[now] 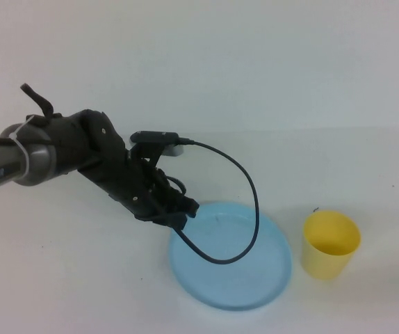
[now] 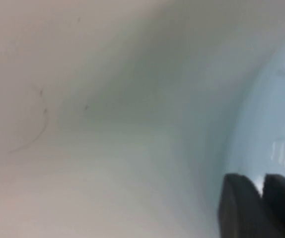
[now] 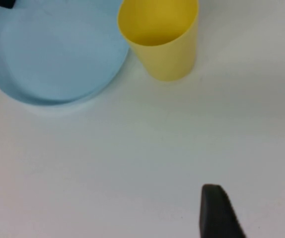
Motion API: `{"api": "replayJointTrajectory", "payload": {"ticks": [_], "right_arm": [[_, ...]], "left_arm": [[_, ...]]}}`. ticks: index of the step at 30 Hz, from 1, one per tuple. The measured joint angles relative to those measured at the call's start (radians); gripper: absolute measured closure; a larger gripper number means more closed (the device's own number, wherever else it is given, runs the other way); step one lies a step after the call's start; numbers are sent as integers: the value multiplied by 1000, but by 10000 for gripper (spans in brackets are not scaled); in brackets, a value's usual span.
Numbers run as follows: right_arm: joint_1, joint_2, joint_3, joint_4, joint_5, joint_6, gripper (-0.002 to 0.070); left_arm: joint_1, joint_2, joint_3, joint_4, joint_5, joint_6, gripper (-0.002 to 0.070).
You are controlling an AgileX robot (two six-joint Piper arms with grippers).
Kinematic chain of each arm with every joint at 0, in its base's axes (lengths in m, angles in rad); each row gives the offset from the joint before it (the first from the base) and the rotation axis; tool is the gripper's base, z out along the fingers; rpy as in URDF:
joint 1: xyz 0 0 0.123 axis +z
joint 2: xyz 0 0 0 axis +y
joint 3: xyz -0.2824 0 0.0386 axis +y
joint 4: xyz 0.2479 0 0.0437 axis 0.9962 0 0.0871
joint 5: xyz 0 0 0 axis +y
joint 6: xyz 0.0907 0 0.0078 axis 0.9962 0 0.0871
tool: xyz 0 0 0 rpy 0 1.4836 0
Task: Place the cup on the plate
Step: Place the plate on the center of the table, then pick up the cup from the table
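The yellow cup (image 1: 331, 243) stands upright on the white table, just right of the light blue plate (image 1: 255, 278) and apart from it. Both also show in the right wrist view, the cup (image 3: 160, 39) beside the plate (image 3: 53, 54). My left gripper (image 1: 185, 212) hangs low over the plate's left rim, its fingers almost together with only a sliver between them (image 2: 261, 181), holding nothing that I can see. The plate's edge (image 2: 276, 124) lies just beyond them. My right gripper (image 3: 254, 213) is open and empty, set back from the cup over bare table; it is out of the high view.
A black cable (image 1: 251, 209) from the left wrist camera loops over the plate. The table (image 1: 81, 292) is white and bare around the plate and cup.
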Motion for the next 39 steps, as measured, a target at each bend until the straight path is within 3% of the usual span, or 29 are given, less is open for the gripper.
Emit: {"api": "replayJointTrajectory", "payload": {"ticks": [3, 9, 11, 15, 16, 26, 33, 39], "right_arm": [[0, 0, 0, 0, -1, 0, 349], [0, 0, 0, 0, -7, -22, 337], [0, 0, -2, 0, 1, -47, 297], [0, 2, -5, -19, 40, -64, 252], [0, 5, -7, -21, 45, -64, 246], [2, 81, -111, -13, 58, -74, 238], [40, 239, -254, 22, 73, -89, 239], [95, 476, -401, 31, 74, -93, 277]], "left_arm": [[0, 0, 0, -31, -13, 0, 376], [11, -19, -14, -29, 26, 0, 374], [19, -56, -24, 5, 54, 0, 414], [31, -178, -30, 83, 70, 0, 645], [33, -219, -30, 111, 70, 2, 671], [30, -655, 16, 281, 84, 10, 674], [30, -963, 244, 329, 10, 15, 673], [30, -1092, 436, 366, 3, 13, 673]]}}
